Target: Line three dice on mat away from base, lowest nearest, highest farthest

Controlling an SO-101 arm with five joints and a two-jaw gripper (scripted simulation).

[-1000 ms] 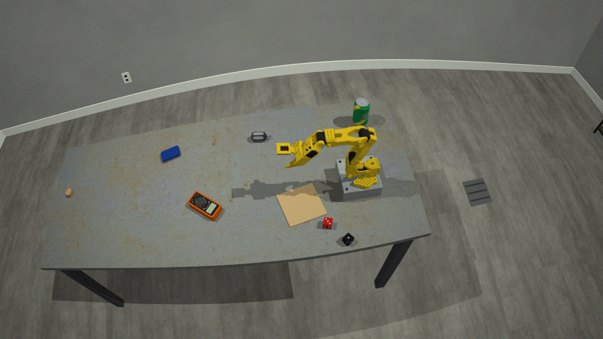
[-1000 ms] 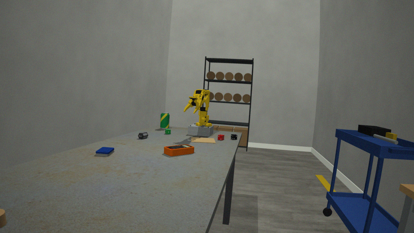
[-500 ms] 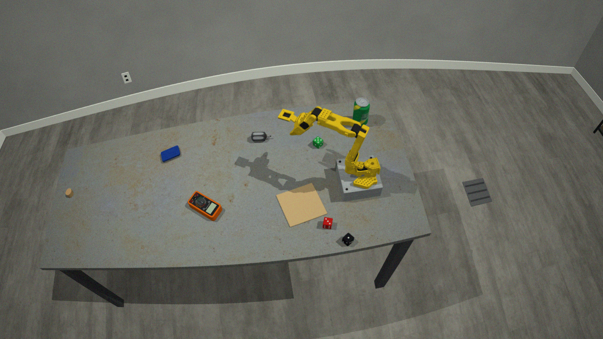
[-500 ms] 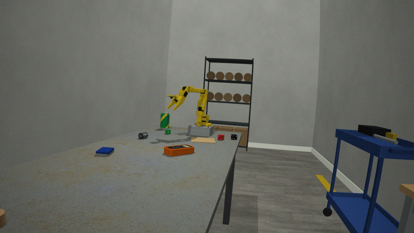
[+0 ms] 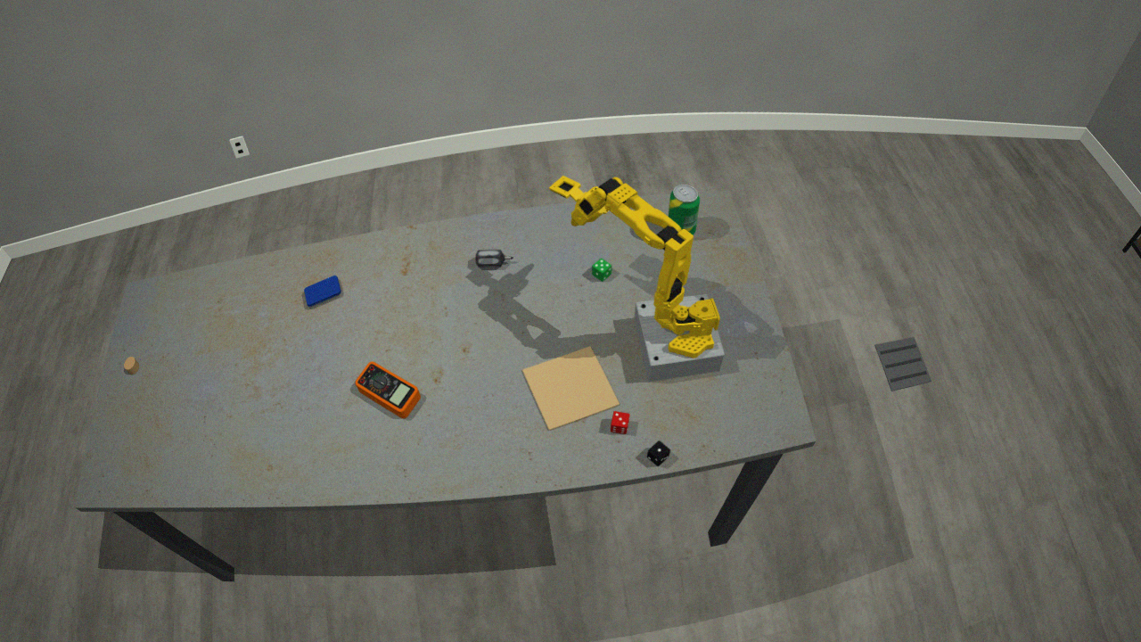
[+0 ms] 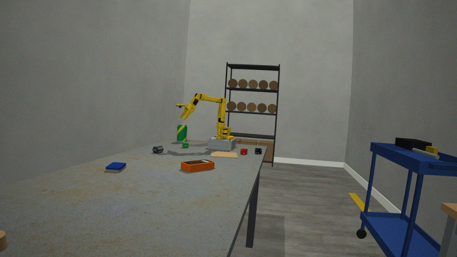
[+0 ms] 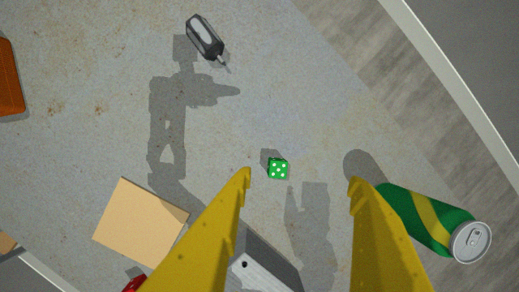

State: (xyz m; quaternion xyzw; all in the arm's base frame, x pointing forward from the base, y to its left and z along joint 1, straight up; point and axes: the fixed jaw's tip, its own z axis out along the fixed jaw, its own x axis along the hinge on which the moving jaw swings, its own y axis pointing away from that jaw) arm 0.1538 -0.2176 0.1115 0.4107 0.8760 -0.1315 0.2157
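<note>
And it's a five in white pips on top of the green die (image 5: 601,269) (image 6: 185,145) (image 7: 278,168), well apart from the mat (image 5: 570,387) (image 6: 224,155) (image 7: 139,223)! Three on the red die (image 5: 619,422) (image 6: 243,151) (image 7: 135,283), just beside the mat's corner! A one on the black die (image 5: 658,453) (image 6: 258,150), farther from the mat than red! Over on the multimeter (image 5: 388,390) (image 6: 197,165) (image 7: 10,81), apart from the mat, markings too small to read!

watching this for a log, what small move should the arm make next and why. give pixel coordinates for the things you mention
Probably lower the open gripper (image 6: 182,112) (image 7: 300,174) toward the green die (image 5: 601,269) (image 6: 185,145) (image 7: 278,168), keeping it between the fingers: the wrist view shows it between the fingertips, the exterior view shows them well above it, and it sits off the mat (image 5: 570,389) (image 6: 224,155) (image 7: 138,223).
</note>
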